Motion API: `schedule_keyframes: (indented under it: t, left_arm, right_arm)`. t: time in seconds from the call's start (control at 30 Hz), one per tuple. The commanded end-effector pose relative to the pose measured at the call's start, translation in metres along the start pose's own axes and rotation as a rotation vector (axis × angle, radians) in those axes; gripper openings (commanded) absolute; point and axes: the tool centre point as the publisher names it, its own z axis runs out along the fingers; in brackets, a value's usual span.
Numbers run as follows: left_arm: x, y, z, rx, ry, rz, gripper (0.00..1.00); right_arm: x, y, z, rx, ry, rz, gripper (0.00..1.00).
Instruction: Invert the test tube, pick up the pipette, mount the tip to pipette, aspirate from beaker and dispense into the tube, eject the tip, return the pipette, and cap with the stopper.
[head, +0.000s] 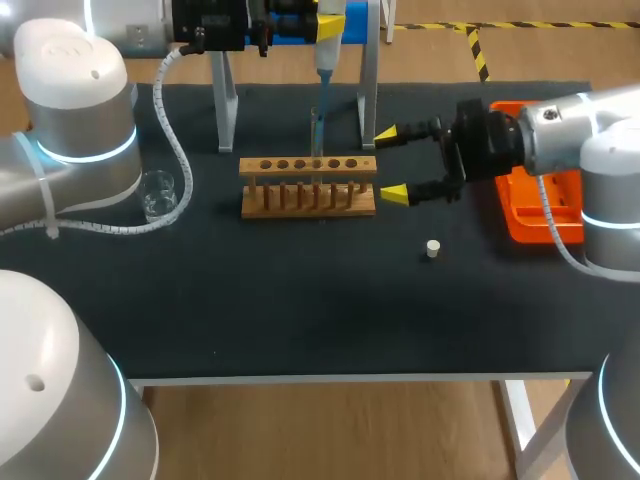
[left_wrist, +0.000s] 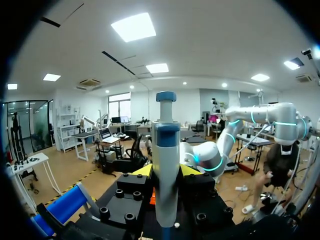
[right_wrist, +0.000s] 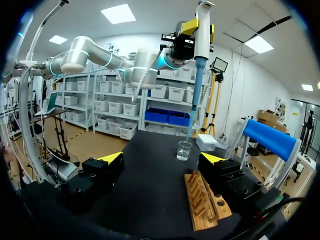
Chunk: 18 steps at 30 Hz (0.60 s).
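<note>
The stopper lies loose on the tabletop, nearest the front. Beyond it the right pincer is wide open and empty, just beside the end of the rack. Farthest back, the left pincer clamps the pipette with its tip over the rack. I judge this is dispensing, so ejecting the tip comes next.

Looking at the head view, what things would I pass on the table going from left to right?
glass beaker → wooden tube rack → white stopper → orange tray
</note>
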Motion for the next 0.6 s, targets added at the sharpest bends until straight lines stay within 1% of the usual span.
schedule_keyframes:
  t: [0.03, 0.1, 0.23, 0.37, 0.43, 0.5, 0.53, 0.6]
  left_arm:
    - [-0.001, 0.000, 0.000, 0.000, 0.002, 0.000, 0.00]
    - [-0.001, 0.000, 0.000, 0.000, 0.002, 0.000, 0.00]
    - [0.000, 0.008, -0.024, 0.002, -0.040, 0.003, 0.00]
    - [-0.001, 0.015, -0.052, 0.039, -0.075, 0.010, 0.00]
    - [-0.002, 0.019, -0.065, 0.031, -0.092, 0.011, 0.00]
    - [-0.002, 0.023, -0.078, 0.052, -0.109, 0.023, 0.00]
    - [-0.004, 0.026, -0.084, 0.037, -0.118, 0.018, 0.00]
    - [-0.006, 0.031, -0.098, 0.035, -0.137, 0.025, 0.00]
  right_arm:
    - [0.000, 0.001, -0.001, 0.003, 0.002, 0.000, 1.00]
    - [0.000, 0.001, -0.001, 0.003, 0.002, 0.000, 1.00]
    - [0.000, 0.001, -0.001, 0.003, 0.002, 0.000, 1.00]
    - [0.000, 0.001, -0.001, 0.003, 0.002, 0.000, 1.00]
    - [0.000, 0.001, -0.001, 0.003, 0.002, 0.000, 1.00]
    - [0.000, 0.001, -0.001, 0.003, 0.002, 0.000, 1.00]
    - [0.000, 0.001, -0.001, 0.003, 0.002, 0.000, 1.00]
    - [0.000, 0.001, -0.001, 0.003, 0.002, 0.000, 1.00]
